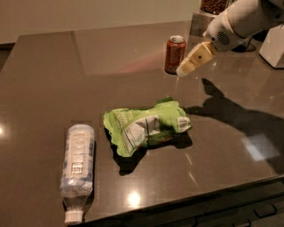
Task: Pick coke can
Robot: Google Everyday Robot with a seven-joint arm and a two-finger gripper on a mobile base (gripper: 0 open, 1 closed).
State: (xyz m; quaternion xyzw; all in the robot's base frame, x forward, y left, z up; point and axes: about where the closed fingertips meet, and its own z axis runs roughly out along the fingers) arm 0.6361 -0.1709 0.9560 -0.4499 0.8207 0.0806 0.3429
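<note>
Leftmost, a clear plastic water bottle with a white cap lay on its side near the front edge of the dark brown, glossy surface, its cap pointing toward that edge. Just to its right, apart from it, a crumpled green foil snack bag lay around the middle of the surface, its white printed panel facing up. Further back and to the right, the small red-orange metal coke can with a silver top rim stood upright, well apart from both the bottle and the bag. The cream-coloured claw hung just to the right of the can, tilted with its tip down and to the left; whether it touched the can could not be told, but the claw was wide open. The white robot arm ran from the claw up to the upper right corner, and its shadow fell on the surface right of the bag. Behind the arm stood a container with dark brown contents, and a white object sat at the right edge
</note>
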